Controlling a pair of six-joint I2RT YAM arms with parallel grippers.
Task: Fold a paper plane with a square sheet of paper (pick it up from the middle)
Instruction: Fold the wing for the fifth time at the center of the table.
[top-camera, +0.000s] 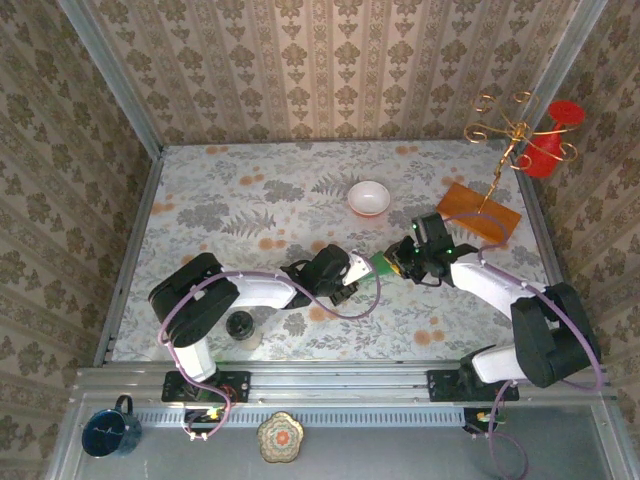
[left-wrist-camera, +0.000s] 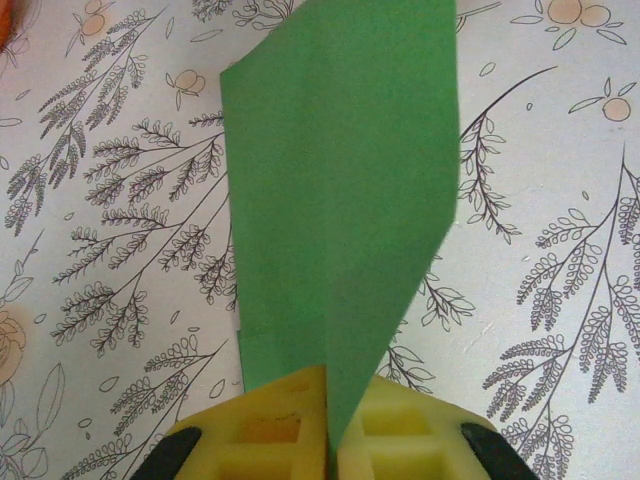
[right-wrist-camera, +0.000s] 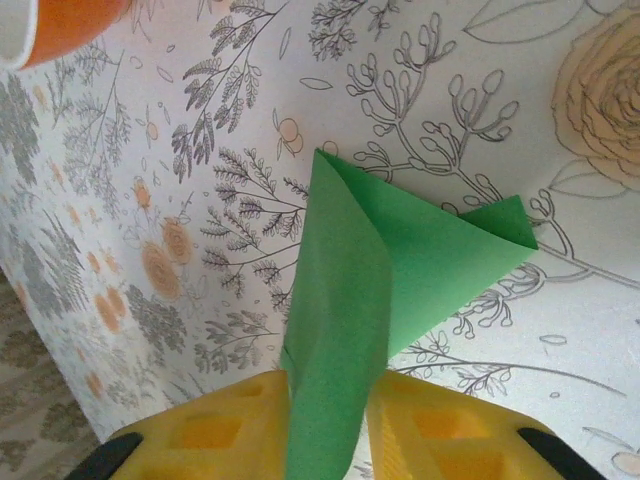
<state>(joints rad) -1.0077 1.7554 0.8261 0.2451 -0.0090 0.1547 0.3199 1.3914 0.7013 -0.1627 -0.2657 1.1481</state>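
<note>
Folded green paper (top-camera: 383, 264) held in the air between the two arms near the middle of the worktop (top-camera: 250, 200), its long axis running roughly left to right in the overhead view, from the left claw (top-camera: 366, 269) to the right claw (top-camera: 401, 259). In the left wrist view the paper (left-wrist-camera: 340, 200) stands up and away from the left claw (left-wrist-camera: 330, 445): broad at the far end, with one slanted edge narrowing it towards the yellow fingers (left-wrist-camera: 270, 435), which are clenched on its near end. In the right wrist view the paper (right-wrist-camera: 345, 300) rises from between the yellow pads (right-wrist-camera: 210, 430) of the right claw (right-wrist-camera: 325, 445) – one tip points up and away from the claw, a second, sharper corner points to the right – and the pads press against the folded layers on both sides, so this claw too grasps the paper. Each claw thus holds one end, and the sheet bridges the short gap between them; whether any edge touches the surface cannot be told. The worktop carries a pale cloth printed with grey leaves and orange blossoms. On it, a white bowl (top-camera: 368, 197) sits just beyond the claws, an orange-brown board (top-camera: 478, 212) lies to the right, with a gold wire stand (top-camera: 505, 130) and a red object (top-camera: 550, 140) at the far right corner – a dark cup (top-camera: 240, 325) stands near the left arm's base. Walls papered in a beige damask pattern enclose three sides; a metal rail runs along the near edge, with a blue mug (top-camera: 110, 430) in front of it
</note>
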